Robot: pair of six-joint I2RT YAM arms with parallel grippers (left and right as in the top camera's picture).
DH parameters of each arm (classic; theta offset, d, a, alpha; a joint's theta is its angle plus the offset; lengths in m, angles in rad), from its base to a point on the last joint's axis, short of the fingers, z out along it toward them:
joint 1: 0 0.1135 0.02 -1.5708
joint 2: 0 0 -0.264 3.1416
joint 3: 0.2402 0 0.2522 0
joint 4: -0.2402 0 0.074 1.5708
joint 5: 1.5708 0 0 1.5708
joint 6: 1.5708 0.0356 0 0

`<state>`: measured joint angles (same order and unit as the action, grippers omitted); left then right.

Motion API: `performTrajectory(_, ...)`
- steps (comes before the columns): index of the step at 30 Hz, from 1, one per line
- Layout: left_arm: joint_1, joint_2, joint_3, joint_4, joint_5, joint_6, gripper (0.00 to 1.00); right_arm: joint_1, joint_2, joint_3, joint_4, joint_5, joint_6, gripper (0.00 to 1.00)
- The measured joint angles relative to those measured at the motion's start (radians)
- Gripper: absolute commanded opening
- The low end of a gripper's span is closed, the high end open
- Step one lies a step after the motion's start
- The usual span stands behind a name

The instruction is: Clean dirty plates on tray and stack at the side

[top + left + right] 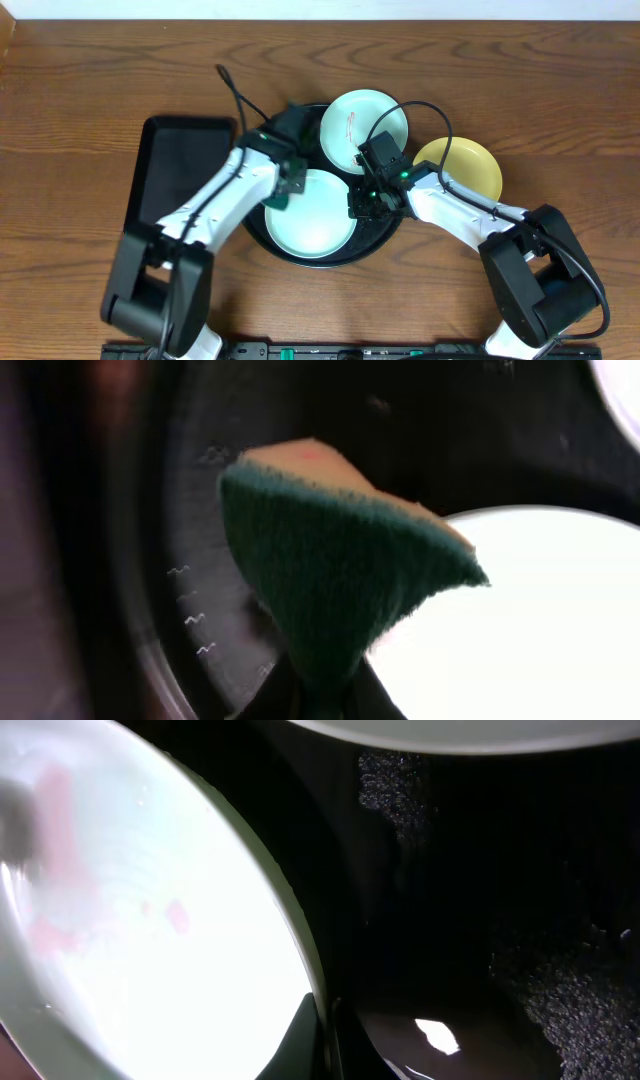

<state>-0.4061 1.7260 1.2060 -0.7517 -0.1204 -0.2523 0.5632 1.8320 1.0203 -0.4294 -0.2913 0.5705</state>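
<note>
The left fingers [310, 695] are clamped on the narrow end of a sponge [330, 575], a wedge of fuzzy dark-green scouring felt backed by pale yellow foam with a faint pink stain. It fans out above the fingertips. To their right lies the smooth, glossy near aqua plate [520, 620], round and shallow, with the sponge's corner overlapping its edge in this view. Left of the fingers is the polished black floor of the tray [200, 560], which curves up into a raised rim.

The right fingers [325, 1040] are pressed together with their dark tips right at that plate's rim. Whether they pinch the rim cannot be told. Immediately left of them the plate's [150, 920] glazed surface carries thin pink smears. To their right the tray [480, 920] shows a speckled sheen and one bright glint. Ahead of them is the edge of the far aqua plate [470, 730].

From overhead, both aqua plates sit on the round tray [262, 228], the far one [365, 125] marked with a red streak. The yellow plate [462, 168] rests on the brown wood-grain table [100, 80], behind the right fingers and beside the tray. A rectangular black tray [178, 165] with rounded corners lies to the left of the left fingers, partly covered by the left arm.
</note>
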Motion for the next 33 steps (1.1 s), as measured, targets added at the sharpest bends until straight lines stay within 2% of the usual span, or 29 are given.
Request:
performTrajectory(4, 0.069, -0.083, 0.080, -0.075, -0.005, -0.036, 0.07, 0.000, -0.001, 0.000, 0.000, 0.000, 0.000, 0.01)
performTrajectory(9, 0.175, -0.163, 0.103, -0.079, 0.043, -0.047, 0.07, 0.000, -0.023, 0.000, -0.008, 0.026, -0.017, 0.01)
performTrajectory(13, 0.235, -0.171, 0.104, -0.080, 0.084, -0.058, 0.08, 0.006, -0.113, 0.000, -0.013, 0.094, -0.057, 0.01)
performTrajectory(20, 0.241, -0.171, 0.104, -0.079, 0.119, -0.062, 0.07, 0.053, -0.325, 0.000, -0.008, 0.275, -0.130, 0.01)
performTrajectory(24, 0.241, -0.171, 0.104, -0.079, 0.122, -0.062, 0.07, 0.092, -0.381, 0.000, -0.019, 0.373, -0.154, 0.01)
performTrajectory(28, 0.241, -0.171, 0.104, -0.079, 0.122, -0.062, 0.07, 0.092, -0.381, 0.001, -0.077, 0.346, -0.154, 0.02)
performTrajectory(33, 0.241, -0.171, 0.104, -0.079, 0.122, -0.062, 0.07, 0.063, -0.324, 0.001, -0.103, 0.237, -0.124, 0.14)
